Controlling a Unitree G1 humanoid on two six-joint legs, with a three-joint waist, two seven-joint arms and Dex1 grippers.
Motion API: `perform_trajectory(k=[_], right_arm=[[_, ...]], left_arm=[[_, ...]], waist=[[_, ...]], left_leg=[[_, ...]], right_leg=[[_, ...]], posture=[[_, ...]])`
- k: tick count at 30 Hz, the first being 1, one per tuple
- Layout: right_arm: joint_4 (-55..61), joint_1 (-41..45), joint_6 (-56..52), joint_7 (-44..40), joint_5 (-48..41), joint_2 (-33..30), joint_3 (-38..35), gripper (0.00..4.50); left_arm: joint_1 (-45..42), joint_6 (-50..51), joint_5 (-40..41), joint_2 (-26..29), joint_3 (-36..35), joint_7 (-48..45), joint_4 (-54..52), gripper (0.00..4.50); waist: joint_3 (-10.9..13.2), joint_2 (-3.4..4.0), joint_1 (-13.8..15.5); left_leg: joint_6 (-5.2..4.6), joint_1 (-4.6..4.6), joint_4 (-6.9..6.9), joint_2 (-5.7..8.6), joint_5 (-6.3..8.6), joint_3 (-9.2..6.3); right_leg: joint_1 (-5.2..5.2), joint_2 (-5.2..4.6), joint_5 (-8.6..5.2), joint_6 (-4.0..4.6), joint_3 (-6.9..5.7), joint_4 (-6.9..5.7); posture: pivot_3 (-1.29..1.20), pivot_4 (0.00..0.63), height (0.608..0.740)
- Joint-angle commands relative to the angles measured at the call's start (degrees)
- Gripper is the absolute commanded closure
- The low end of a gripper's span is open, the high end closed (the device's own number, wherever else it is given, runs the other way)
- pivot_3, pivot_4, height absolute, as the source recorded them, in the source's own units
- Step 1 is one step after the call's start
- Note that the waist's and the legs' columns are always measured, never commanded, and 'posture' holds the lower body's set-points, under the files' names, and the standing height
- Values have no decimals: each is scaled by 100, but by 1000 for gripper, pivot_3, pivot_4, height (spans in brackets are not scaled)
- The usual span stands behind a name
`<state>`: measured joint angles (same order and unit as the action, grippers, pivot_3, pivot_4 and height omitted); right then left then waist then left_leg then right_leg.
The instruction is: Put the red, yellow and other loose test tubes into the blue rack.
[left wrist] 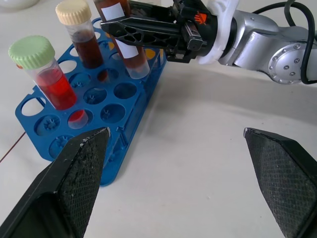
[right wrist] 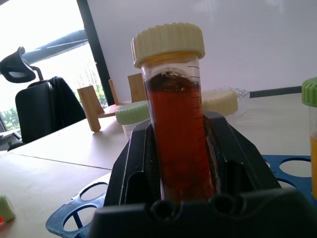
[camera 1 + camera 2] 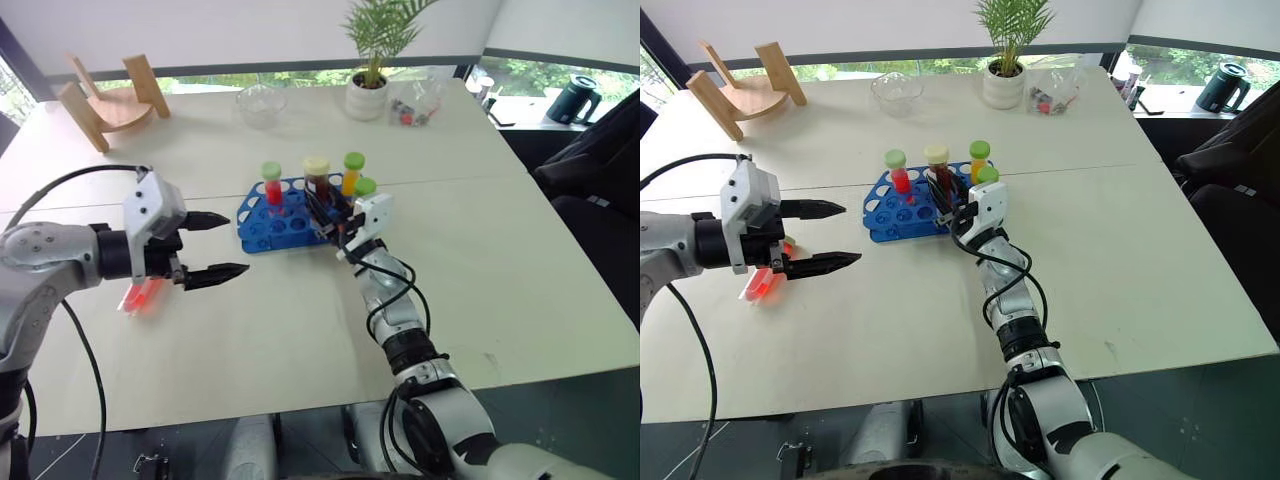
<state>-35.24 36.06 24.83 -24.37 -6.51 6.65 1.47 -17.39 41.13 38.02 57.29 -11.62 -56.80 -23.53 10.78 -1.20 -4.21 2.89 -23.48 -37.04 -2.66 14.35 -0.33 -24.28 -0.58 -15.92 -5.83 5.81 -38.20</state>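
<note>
The blue rack [image 3: 262, 228] sits mid-table. In it stand a red tube with a green cap [image 3: 272, 188], a yellow tube with a green cap [image 3: 351, 172] and a brown tube with a cream cap [image 1: 81, 42]. My right gripper [image 3: 326, 212] is at the rack's right side, shut on a tilted brown, cream-capped tube [image 2: 178, 139]. That tube's lower end [image 1: 133, 62] hangs just over the rack's holes. My left gripper [image 3: 222, 245] hovers open and empty left of the rack. A loose red tube [image 3: 140, 297] lies on the table beneath it.
A wooden stand [image 3: 110, 100] is at the back left. A glass bowl [image 3: 261, 103], a potted plant [image 3: 368, 90] and a clear bag [image 3: 415, 105] line the far edge. A black kettle [image 3: 575, 98] stands beyond the table on the right.
</note>
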Motion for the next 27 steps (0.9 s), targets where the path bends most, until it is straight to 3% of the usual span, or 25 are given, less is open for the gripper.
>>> perform_trajectory(k=[1, 17, 19, 20, 24, 27], right_arm=[[-159, 231, 270, 48, -48, 66, -32, 3646], [-351, 39, 344, 1, -56, -39, 6, 3646], [-371, -10, 252, -24, -60, -41, 24, 2617], [-356, -33, 180, -71, -96, -36, 27, 2328], [94, -282, -41, -11, -10, -124, 107, 218], [1184, -782, -771, -55, 66, -416, 291, 78]], left_arm=[[62, 7, 53, 56, -212, 43, -175, 0], [99, -70, 29, 1, -155, 96, -185, 0], [84, -70, 29, -11, -131, 95, -177, 0], [79, -70, 25, -18, -122, 97, -168, 0], [95, -67, -123, -67, -106, 259, -29, 0], [44, 25, -319, -92, -55, 523, 154, 0]], waist=[[0, 0, -4], [0, 0, 0], [0, 0, 0], [0, 0, 1], [0, 0, 4], [0, 0, 22]], left_leg=[[0, 0, 0, 0, 0, 0], [0, 1, -1, 0, 0, -1], [1, 1, -1, 0, 0, -1], [1, 1, -1, 0, 0, -1], [0, 1, -1, 0, 0, -1], [0, 1, -1, 0, 0, -2]], right_leg=[[0, 0, 0, 0, 0, 0], [2, 0, 0, 1, 0, -1], [2, 0, 0, 1, 0, -1], [2, 0, 0, 1, 0, -1], [2, 0, 0, 1, 0, -1], [2, 0, 0, 1, 0, -1]], posture=[[0, 150, 740], [0, 150, 740], [0, 150, 740], [0, 150, 740], [0, 150, 740], [0, 150, 740]])
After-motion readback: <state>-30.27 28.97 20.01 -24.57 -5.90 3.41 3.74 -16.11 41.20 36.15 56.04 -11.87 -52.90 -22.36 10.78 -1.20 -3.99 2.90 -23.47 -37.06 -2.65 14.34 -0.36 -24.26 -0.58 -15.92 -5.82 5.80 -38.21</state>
